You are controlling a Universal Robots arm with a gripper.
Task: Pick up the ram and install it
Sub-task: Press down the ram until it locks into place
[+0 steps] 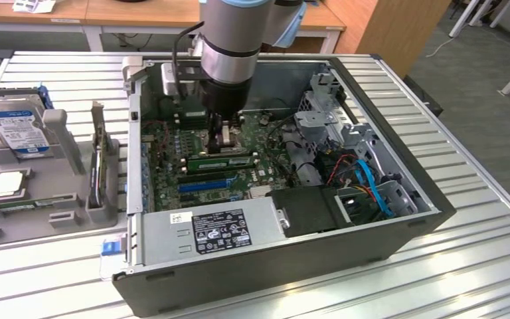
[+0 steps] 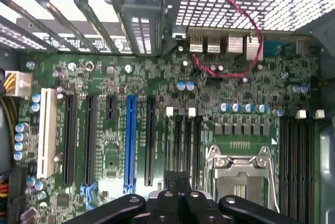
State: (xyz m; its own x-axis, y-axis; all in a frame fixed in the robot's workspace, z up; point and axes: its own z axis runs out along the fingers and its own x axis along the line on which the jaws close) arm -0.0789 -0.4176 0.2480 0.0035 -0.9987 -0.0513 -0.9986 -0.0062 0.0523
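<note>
We see the arm reaching down into an open computer case (image 1: 388, 229) that lies on its side on a ribbed metal surface (image 1: 467, 266). The gripper (image 1: 223, 138) hangs low over the motherboard (image 1: 204, 174), its fingers (image 2: 179, 182) pressed together with no gap between them. Just beyond the fingertips, toward the power supply (image 1: 215, 229), the ram (image 1: 222, 161) lies seated across the board as a narrow green stick. We cannot tell whether the fingers touch its upper edge. In the wrist view the closed fingers stand above the slots just beside the processor socket (image 2: 238, 174). The case walls hem the gripper on all sides; the drive cage (image 1: 326, 123) and a tangle of blue and red cables (image 1: 366, 176) crowd the exterior view's right, leaving free room mainly straight above. At the exterior view's left, a grey parts tray (image 1: 69, 199) holds a hard drive (image 1: 16, 126) and a square silver processor (image 1: 5, 184), well apart from the case.
</note>
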